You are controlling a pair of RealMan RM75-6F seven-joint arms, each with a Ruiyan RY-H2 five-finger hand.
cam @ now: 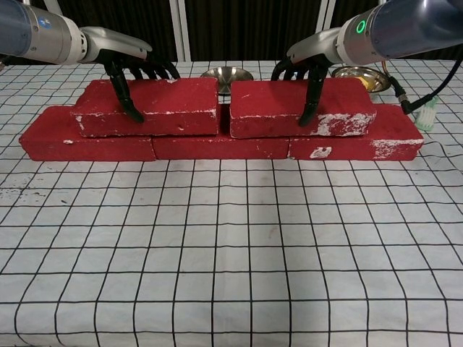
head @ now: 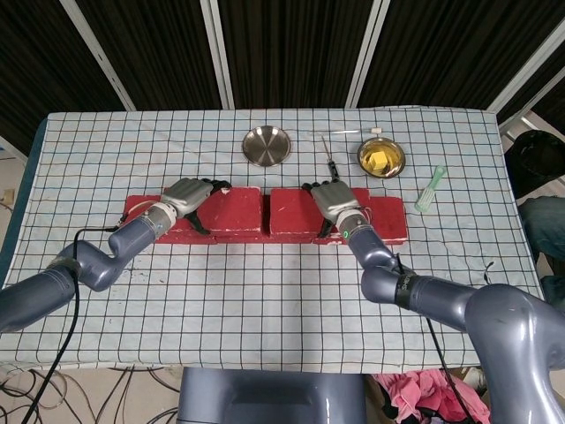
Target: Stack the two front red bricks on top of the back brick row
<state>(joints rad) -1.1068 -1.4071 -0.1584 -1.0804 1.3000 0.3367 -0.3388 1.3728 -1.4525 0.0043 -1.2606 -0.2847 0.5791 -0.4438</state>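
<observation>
Nearest me, the checked tablecloth (cam: pixel 231 253) in front of the bricks carries nothing. Behind it lies the back brick row (cam: pixel 217 147), its long axis running left to right across the table. On top of that row sit both task bricks, end to end and parallel to it, a narrow gap between them. My left hand (cam: pixel 129 69) grips the left red brick (cam: pixel 155 108), thumb down the near face, fingers curled over the far edge. My right hand (cam: pixel 307 65) holds the right red brick (cam: pixel 289 108) the same way. Each hand lies directly over its own brick. I judge release calls for a straight upward lift. Beyond stand an empty steel bowl (head: pixel 267 145) and a steel bowl with yellow contents (head: pixel 381 159).
</observation>
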